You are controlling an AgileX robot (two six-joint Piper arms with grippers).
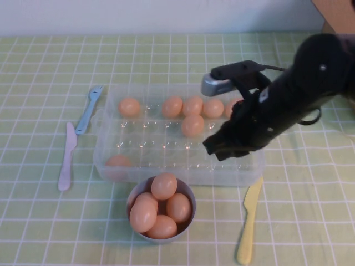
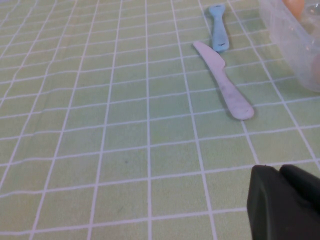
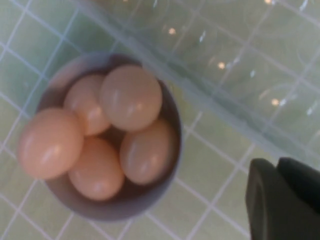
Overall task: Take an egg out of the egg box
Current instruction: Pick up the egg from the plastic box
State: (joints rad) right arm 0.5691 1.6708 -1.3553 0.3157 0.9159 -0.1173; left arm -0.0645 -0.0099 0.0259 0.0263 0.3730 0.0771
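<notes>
The clear plastic egg box [image 1: 144, 147] lies mid-table with several peach-orange eggs in it: a row along its far side, such as one egg [image 1: 172, 106], one more [image 1: 192, 126] just in front, and one [image 1: 118, 162] at its near left corner. My right gripper [image 1: 217, 148] hangs over the box's near right part, shut and holding nothing. In the right wrist view its fingertips [image 3: 278, 165] are closed together beside the box wall [image 3: 235, 65]. My left gripper [image 2: 279, 169] is shut and empty, low over the tablecloth left of the box [image 2: 295, 45].
A small grey bowl [image 1: 188, 191] holding several eggs [image 3: 131, 97] stands just in front of the box. A blue utensil [image 1: 89, 108] and a pale knife [image 1: 66, 158] lie to the box's left. A yellow knife [image 1: 248, 221] lies at the front right.
</notes>
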